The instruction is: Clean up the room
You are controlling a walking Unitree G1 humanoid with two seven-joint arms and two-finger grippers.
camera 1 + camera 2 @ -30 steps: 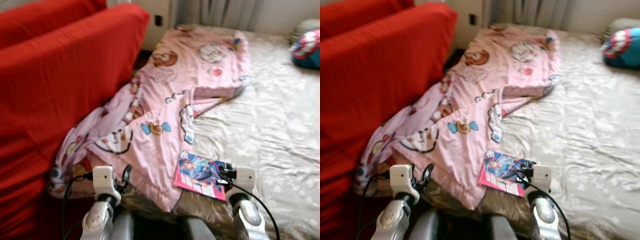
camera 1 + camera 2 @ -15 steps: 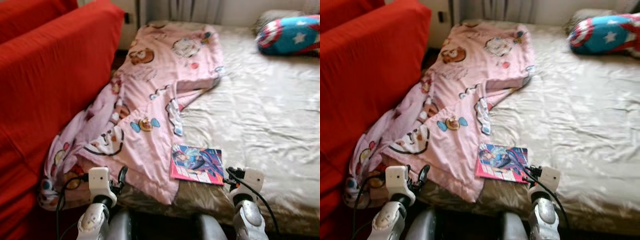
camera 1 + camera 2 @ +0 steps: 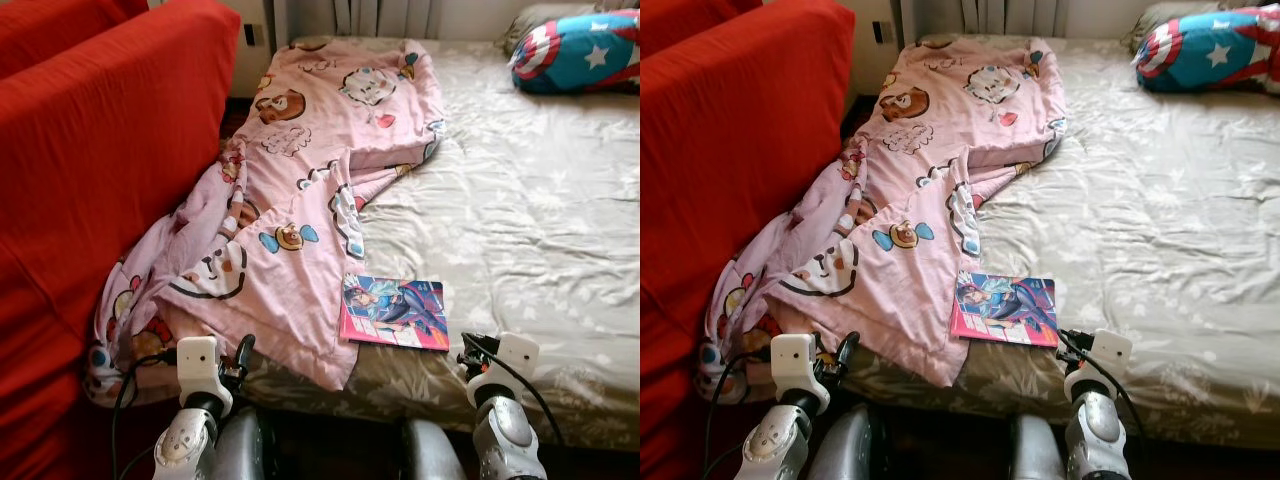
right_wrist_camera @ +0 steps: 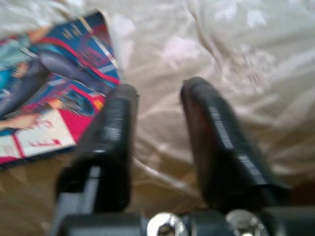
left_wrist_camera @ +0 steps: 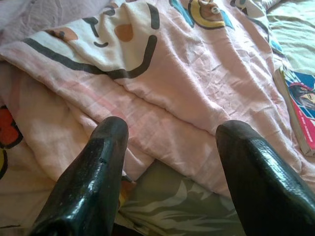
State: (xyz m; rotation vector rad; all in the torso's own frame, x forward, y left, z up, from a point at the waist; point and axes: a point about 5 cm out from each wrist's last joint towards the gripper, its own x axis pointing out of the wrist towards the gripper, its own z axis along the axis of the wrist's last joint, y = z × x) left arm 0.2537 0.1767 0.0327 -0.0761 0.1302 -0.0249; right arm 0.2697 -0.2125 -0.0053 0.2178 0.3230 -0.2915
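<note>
A pink cartoon-print blanket [image 3: 300, 200] lies crumpled along the left side of the bed [image 3: 520, 200] and spills over its edge toward the red sofa. A colourful magazine [image 3: 393, 311] lies flat on the beige sheet near the bed's front edge, beside the blanket's corner. My left gripper [image 3: 243, 352] is held low before the blanket's hanging edge [image 5: 187, 73], open and holding nothing. My right gripper [image 3: 470, 350] sits just right of the magazine [image 4: 44, 98], over the sheet, open by a narrow gap with nothing in it.
A red sofa [image 3: 90, 150] stands close along the left, leaving a narrow gap to the bed. A blue, red and white star pillow [image 3: 575, 50] lies at the bed's far right. A wall socket [image 3: 249, 34] and curtain [image 3: 390, 15] are at the back.
The camera has swung and steadied, so the bed and pillow fill more of the view. My right gripper, earlier over the magazine's corner, now sits to its right. Blanket and magazine lie as before.
</note>
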